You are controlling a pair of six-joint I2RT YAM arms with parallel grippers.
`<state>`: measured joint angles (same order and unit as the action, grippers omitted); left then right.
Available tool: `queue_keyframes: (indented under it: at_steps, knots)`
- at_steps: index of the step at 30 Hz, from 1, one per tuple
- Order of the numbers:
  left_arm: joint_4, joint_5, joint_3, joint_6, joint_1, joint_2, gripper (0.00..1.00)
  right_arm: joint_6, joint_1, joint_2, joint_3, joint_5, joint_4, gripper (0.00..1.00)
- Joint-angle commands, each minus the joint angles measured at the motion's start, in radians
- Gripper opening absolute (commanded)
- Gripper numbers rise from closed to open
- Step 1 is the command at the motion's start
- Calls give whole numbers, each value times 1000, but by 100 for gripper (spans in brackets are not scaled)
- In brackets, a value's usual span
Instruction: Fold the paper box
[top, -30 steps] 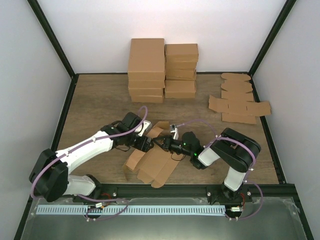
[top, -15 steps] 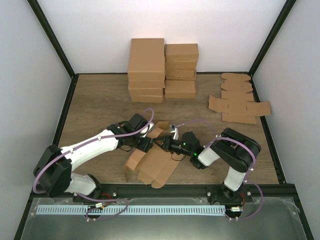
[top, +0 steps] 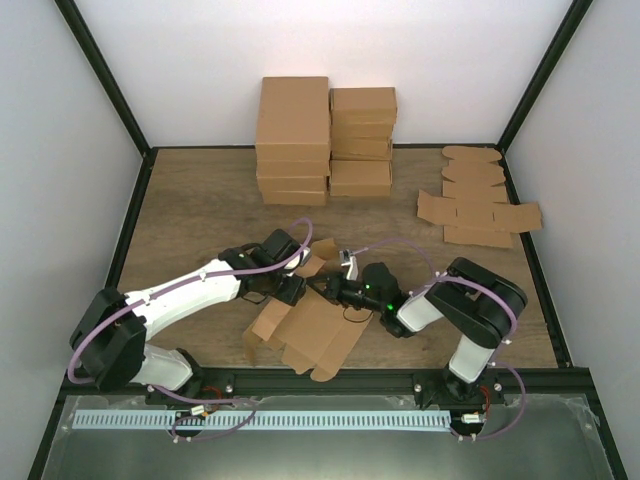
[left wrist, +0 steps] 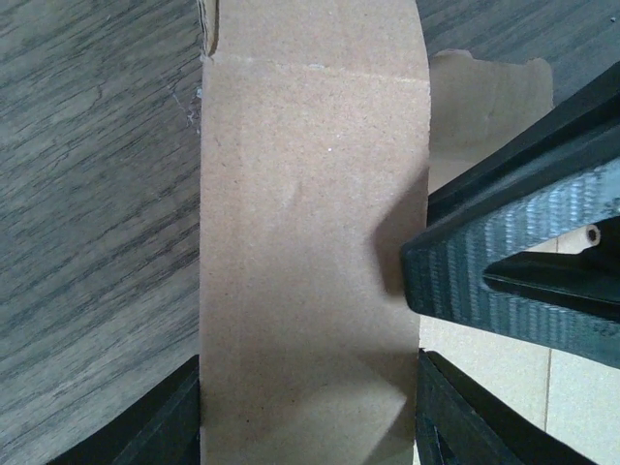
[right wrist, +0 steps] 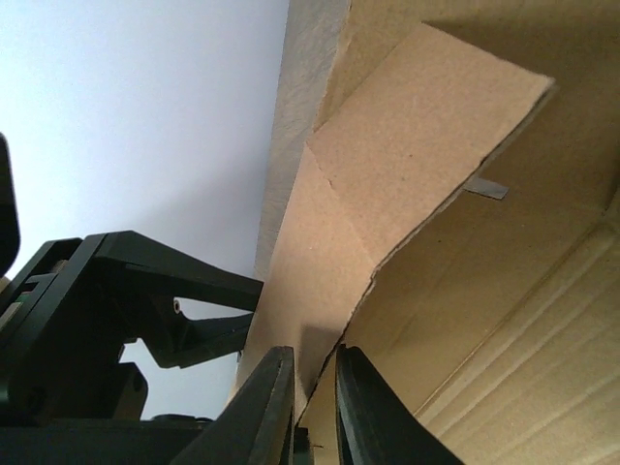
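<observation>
Brown box [top: 318, 335] lies open on the surface [top: 180, 200] between the arms. Left fingers [left wrist: 160, 436] hug a flap from both sides. Right fingers [right wrist: 274, 407], nearly shut, stand loosely around a thin edge.

Upper centre of top view: blocked by stacked cartons [top: 325, 140] against back wall. Upper right: flat blanks [top: 478, 200] spread low on table [top: 190, 210]. Left strip and centre band between cartons and arms: bare wood, passable. Lower centre: crowded; left gripper [top: 298, 289], right gripper [top: 320, 291] nose to nose over paper box [top: 318, 335].
</observation>
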<state>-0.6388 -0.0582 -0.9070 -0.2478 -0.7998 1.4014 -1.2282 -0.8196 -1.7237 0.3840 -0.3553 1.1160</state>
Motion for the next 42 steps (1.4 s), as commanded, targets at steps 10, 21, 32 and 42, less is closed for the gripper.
queue_keyframes:
  at_steps: [10,21,32,42]
  knots:
    - [1,5,-24,-2,-9,11,55,98,11,175,-7,106,-210,33]
    - [3,0,-23,-1,-12,10,55,142,45,335,-51,185,-404,38]
    - [18,2,-23,-2,-18,-10,54,343,114,505,21,180,-707,37]
    - [12,8,-26,2,-28,-4,54,475,198,361,207,-8,-784,1]
